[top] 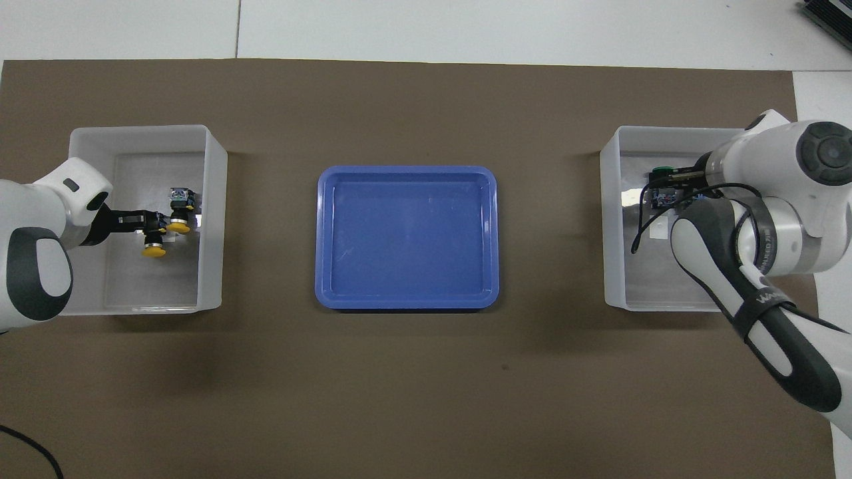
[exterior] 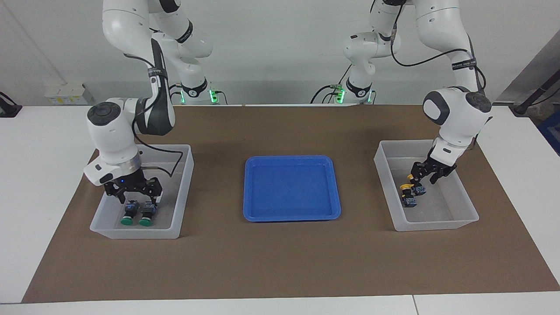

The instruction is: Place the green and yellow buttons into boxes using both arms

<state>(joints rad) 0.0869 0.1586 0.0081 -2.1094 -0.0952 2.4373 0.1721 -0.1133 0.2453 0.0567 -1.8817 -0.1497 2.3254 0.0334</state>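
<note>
White arms (exterior: 118,144), dark grey joints, black cables, apparently lettered bands.

A white table (exterior: 43,144) is covered by a brown mat (exterior: 280,262); on it, a blue tray (exterior: 292,210) is flanked by two boxes (exterior: 135,232) (exterior: 433,225).

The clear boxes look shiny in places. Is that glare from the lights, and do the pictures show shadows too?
Overhead view: pale glare patches sit on the floor of each clear box and faint streaks on the blue tray. Facing view: soft dark shadows lie on the brown mat beside both boxes and along the tray's edge; green lamps glow at the arm bases.
</note>
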